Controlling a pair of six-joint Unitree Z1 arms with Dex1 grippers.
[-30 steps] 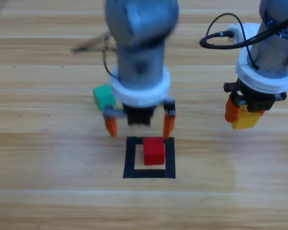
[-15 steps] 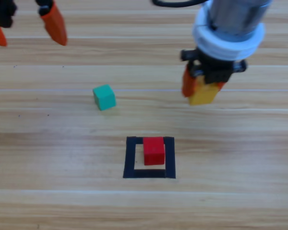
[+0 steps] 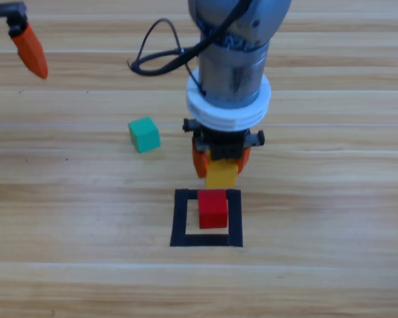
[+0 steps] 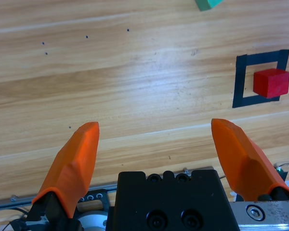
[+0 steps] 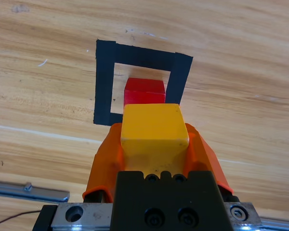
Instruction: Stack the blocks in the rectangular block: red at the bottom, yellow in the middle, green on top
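Wooden bench (image 3: 331, 218) under everything, black tape square (image 3: 179, 218) near its middle with red cube (image 3: 213, 209) inside. Right pincer (image 3: 221, 167) just above the square's far edge, clamped on yellow cube (image 3: 221, 175); left pincer (image 4: 159, 144) far left, spread wide, holding nothing. Green cube (image 3: 144, 134) apart on bare wood, left of the square.

Legible text, labels, brands, numbers, signs: none. The cubes, tape outline, bench (image 3: 331, 278) surface and arm housings carry no readable lettering or marking in any view.
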